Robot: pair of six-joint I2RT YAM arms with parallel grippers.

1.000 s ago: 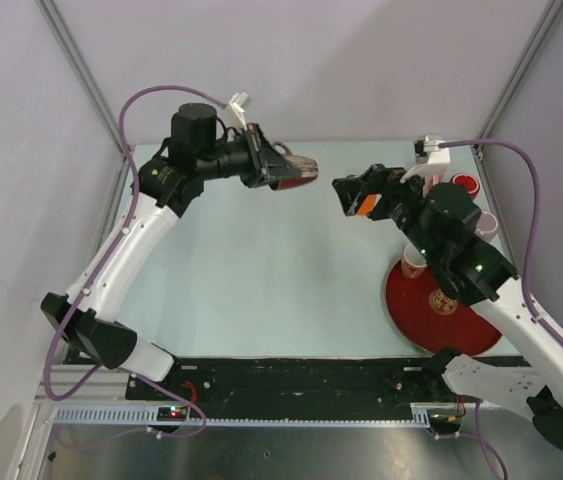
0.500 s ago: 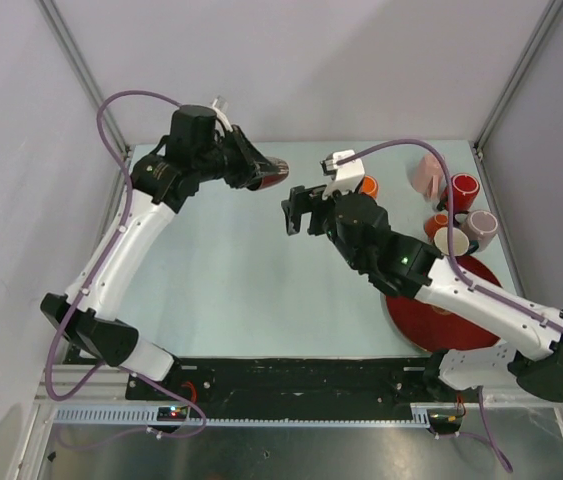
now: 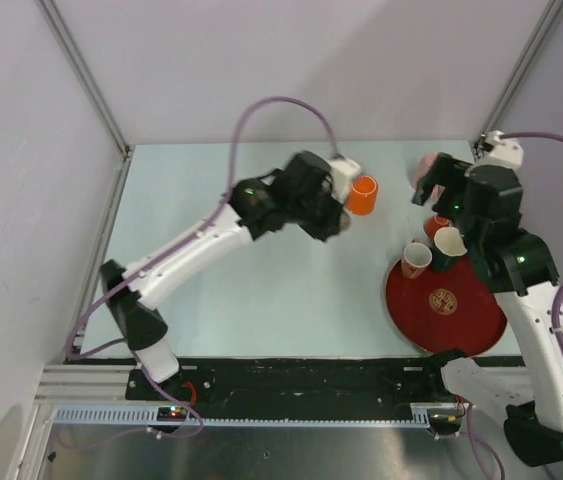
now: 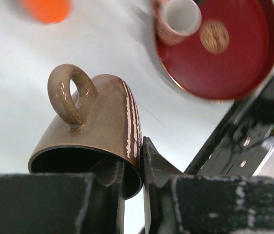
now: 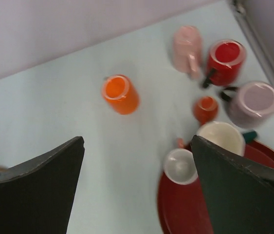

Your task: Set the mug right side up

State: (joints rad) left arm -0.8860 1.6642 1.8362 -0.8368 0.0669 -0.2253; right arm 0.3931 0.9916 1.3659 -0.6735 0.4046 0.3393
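Left gripper [image 4: 132, 161] swung right, mug [image 4: 102, 112] axis along fingers [image 4: 158, 168] — mouth toward wrist

Pale table [image 3: 241, 290] with red plate [image 3: 461, 325], orange cup [image 5: 120, 94], pink mug [image 5: 187, 46], red mug [image 5: 227, 56], lilac mug [image 5: 253, 102] on top.

Both arms share a look. The left arm [image 3: 186, 250] and right arm [image 3: 539, 325] have glossy white link shells with chunky black joint housings. Each trails a purple cable [image 3: 281, 100] that ends in a small white plug by the wrist. A tiny green LED [image 3: 522, 258] glows on the black part. The right fingers [image 5: 34, 190] are plain dark wedges. The left fingers [image 4: 154, 163] are black too, and the blocks behind them are scuffed whitish.
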